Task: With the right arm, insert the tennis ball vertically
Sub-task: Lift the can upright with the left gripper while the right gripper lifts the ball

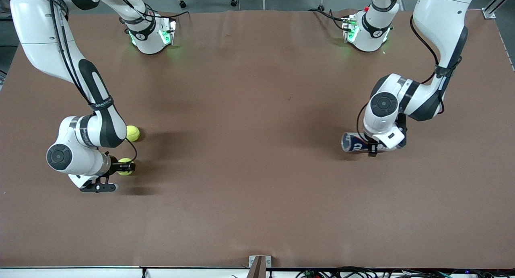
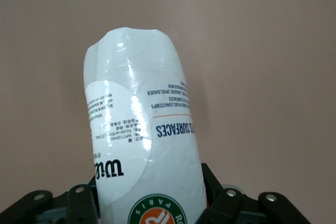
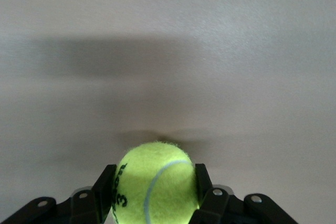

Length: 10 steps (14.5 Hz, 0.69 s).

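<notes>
My right gripper (image 1: 126,167) is shut on a yellow-green tennis ball (image 1: 124,161) low over the table at the right arm's end. In the right wrist view the ball (image 3: 157,182) sits between both fingers (image 3: 105,184). A second tennis ball (image 1: 132,133) lies on the table beside the right arm's elbow. My left gripper (image 1: 372,146) is shut on a white and blue ball can (image 1: 353,142) that lies on its side at the left arm's end. In the left wrist view the can (image 2: 139,129) fills the middle, its end pointing away from the gripper. I cannot tell whether the can touches the table.
The brown table (image 1: 249,149) is bare between the two arms. Both arm bases (image 1: 151,36) stand at the table's edge farthest from the front camera. A small bracket (image 1: 259,264) sits at the nearest edge.
</notes>
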Tool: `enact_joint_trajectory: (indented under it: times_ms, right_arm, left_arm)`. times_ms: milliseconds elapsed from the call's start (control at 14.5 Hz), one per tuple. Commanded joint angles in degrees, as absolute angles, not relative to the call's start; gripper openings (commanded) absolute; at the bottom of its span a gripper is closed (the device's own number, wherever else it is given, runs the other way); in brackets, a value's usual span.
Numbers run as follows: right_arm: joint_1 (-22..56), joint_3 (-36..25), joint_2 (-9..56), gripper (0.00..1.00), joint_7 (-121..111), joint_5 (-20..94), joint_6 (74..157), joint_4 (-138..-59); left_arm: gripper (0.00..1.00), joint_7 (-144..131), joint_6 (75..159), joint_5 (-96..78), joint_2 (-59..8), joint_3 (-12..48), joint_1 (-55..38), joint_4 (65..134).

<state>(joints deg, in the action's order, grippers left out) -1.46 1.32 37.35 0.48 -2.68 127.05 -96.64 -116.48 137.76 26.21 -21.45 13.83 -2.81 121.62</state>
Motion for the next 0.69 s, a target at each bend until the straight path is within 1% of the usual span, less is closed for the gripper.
enact_joint_trajectory:
  times_ms: [0, 277, 484, 622]
  right_arm:
    - [0.3, 1.6, 32.9, 0.44, 0.1, -2.9, 121.0, -95.9]
    - [4.2, 1.7, 29.3, 0.44, 1.0, -2.7, 111.6, -93.5]
    - [7.5, 1.7, 24.4, 0.45, 4.1, -2.0, 105.8, -93.4]
    - [10.4, 1.7, 22.0, 0.45, 9.3, -1.3, 102.3, -93.4]
  left_arm:
    - [0.69, -114.8, 137.4, 20.2, -23.1, 17.7, -3.2, 117.2]
    - [0.69, -115.2, 136.3, 11.2, -29.8, 26.1, -3.3, 107.2]
    - [0.69, -115.0, 136.6, 7.4, -34.3, 31.7, -3.3, 102.6]
    - [0.69, -114.8, 137.2, 4.9, -38.8, 35.3, -3.3, 98.2]
